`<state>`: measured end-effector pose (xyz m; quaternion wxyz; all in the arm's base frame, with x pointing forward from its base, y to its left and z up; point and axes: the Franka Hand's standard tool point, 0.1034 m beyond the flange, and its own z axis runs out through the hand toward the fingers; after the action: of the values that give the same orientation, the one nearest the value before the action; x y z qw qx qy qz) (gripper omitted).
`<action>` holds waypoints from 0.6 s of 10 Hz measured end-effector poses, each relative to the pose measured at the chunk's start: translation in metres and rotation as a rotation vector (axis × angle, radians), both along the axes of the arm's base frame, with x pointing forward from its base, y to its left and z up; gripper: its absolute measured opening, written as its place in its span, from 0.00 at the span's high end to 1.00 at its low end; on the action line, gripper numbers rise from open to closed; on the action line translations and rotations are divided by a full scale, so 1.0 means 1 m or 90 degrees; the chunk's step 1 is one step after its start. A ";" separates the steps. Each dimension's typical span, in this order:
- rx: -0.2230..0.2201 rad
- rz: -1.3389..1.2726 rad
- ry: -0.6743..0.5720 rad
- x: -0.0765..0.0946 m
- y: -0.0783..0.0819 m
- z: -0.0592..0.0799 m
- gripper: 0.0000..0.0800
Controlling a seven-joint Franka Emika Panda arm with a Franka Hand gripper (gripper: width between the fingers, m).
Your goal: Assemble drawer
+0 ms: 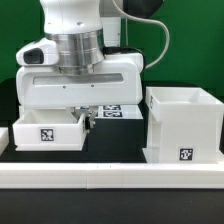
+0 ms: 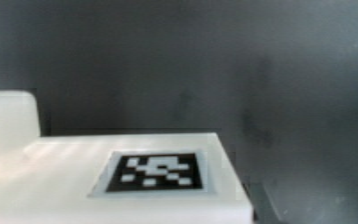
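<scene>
The drawer's large cube-shaped housing (image 1: 183, 125) stands open-topped at the exterior view's right, with a tag on its front. A shallow white tray (image 1: 45, 132) with a tag lies at the exterior view's left. My gripper (image 1: 87, 119) hangs low at the tray's right end, between tray and housing; below its wide white body the fingers are closed on the tray's end wall, so it holds the tray. In the wrist view a white tagged surface (image 2: 158, 170) lies very close, with a rounded white lump (image 2: 7, 120) beside it. No fingers show there.
The marker board (image 1: 118, 111) lies on the dark table behind the gripper. A long white rail (image 1: 110, 177) runs along the front edge. A green wall stands behind.
</scene>
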<state>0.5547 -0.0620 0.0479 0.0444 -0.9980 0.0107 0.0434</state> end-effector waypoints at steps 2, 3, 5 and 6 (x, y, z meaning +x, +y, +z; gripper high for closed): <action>0.003 0.082 -0.008 0.000 0.000 -0.001 0.95; -0.016 0.182 -0.027 0.003 0.000 -0.002 0.95; -0.017 0.331 -0.027 -0.001 0.002 -0.003 0.95; -0.015 0.390 -0.024 -0.004 0.001 -0.003 0.95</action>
<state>0.5511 -0.0611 0.0453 0.0180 -0.9559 -0.2908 0.0361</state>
